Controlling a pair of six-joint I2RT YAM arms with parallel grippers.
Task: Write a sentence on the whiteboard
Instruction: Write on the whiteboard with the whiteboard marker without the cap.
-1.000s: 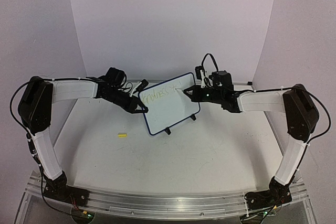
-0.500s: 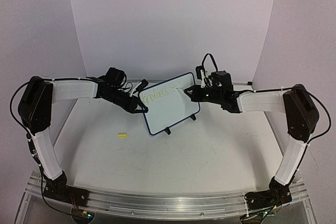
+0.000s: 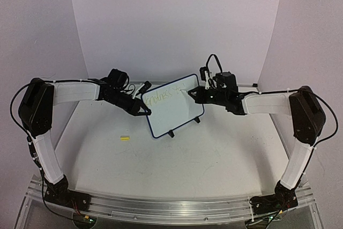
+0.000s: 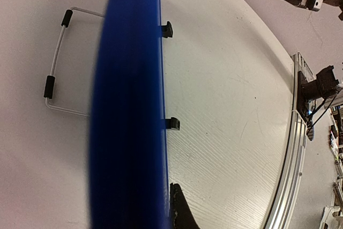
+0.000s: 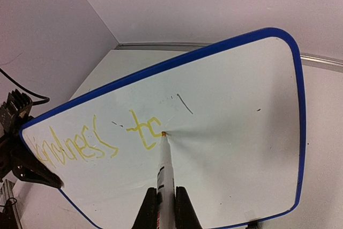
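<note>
The right gripper point(image 5: 166, 201) is closed on a marker point(image 5: 166, 167), one finger on each side of its barrel. The marker's long axis runs straight out from the fingers, and its yellow tip touches the whiteboard point(image 5: 241, 116) just right of the last written letter. In the top view the marker points left, from the right arm toward the board face.

The sentence point(image 5: 88, 146) so far is two yellow words in a single row. There is a long one that reads roughly "kindness" and a short one of two letters beside the tip. The row climbs slightly toward the board's right end. Above the short word is one short dark stroke point(image 5: 185, 103) with a few faint specks beside it.

The left gripper point(image 3: 143, 111) is closed on the board's left edge, with the blue rim between its fingers.

The one whiteboard stands near the back middle of the table point(image 3: 187, 159) on its long edge. Its long axis runs left to right, with the right end farther back. It leans back, and the written face looks toward the arms' bases.

The left wrist view looks along the rim edge-on. On the front side are two black feet point(image 4: 167, 29) and point(image 4: 172, 124). Behind the board is one wire stand point(image 4: 56, 63) with two black sleeves.

One small yellow piece point(image 3: 125, 138) lies on the table left of the board, well apart from it.
</note>
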